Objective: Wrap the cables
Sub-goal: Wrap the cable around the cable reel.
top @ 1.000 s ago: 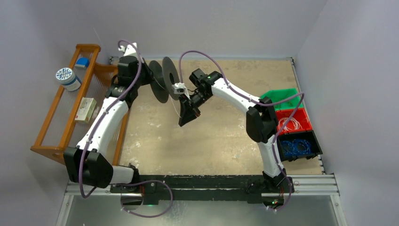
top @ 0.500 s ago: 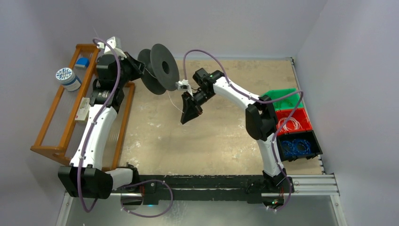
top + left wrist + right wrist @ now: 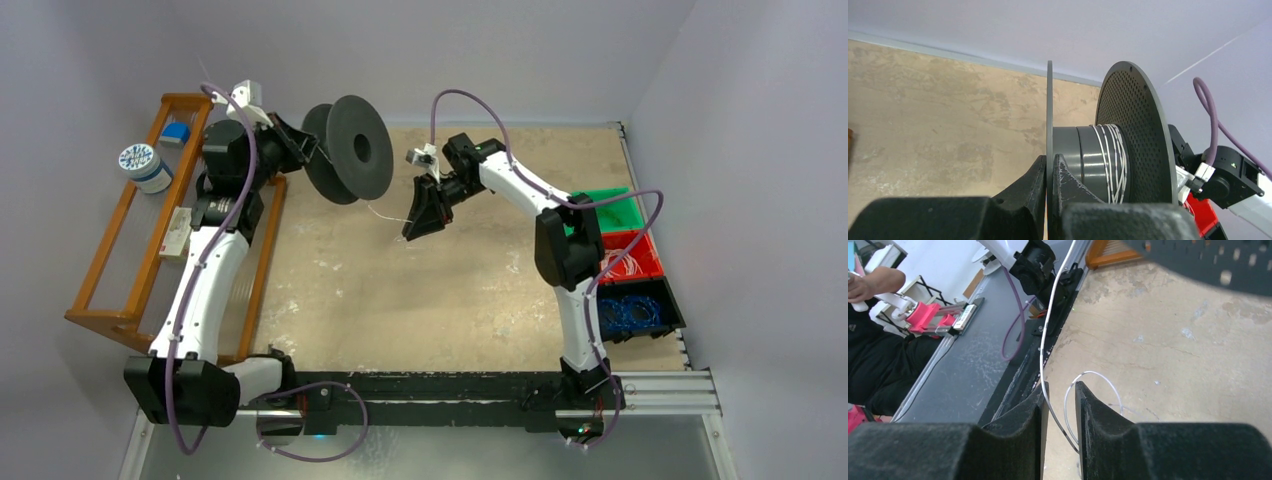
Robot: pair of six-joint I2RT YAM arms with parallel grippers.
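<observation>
Pinching the spool (image 3: 1128, 145) by one flange, left gripper (image 3: 1049, 165) covers its lower part; right gripper (image 3: 1060, 390) stands parted around cable (image 3: 1041, 352).

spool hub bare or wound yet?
Partly wound: a few whitish cable turns sit on the grey hub against the perforated flange; rest bare.

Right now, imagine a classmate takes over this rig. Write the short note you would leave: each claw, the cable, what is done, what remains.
Left claw: shut on one thin rim of the black spool, held up in the air.
Right claw: slightly open. The cable passes loosely through it, with a small loop beyond.
Cable: a few turns sit on the spool's core, and the free length runs from the spool to the right claw.
Done: winding has begun.
Left: wind on the rest of this length. Spare cables lie in the red bin.
</observation>
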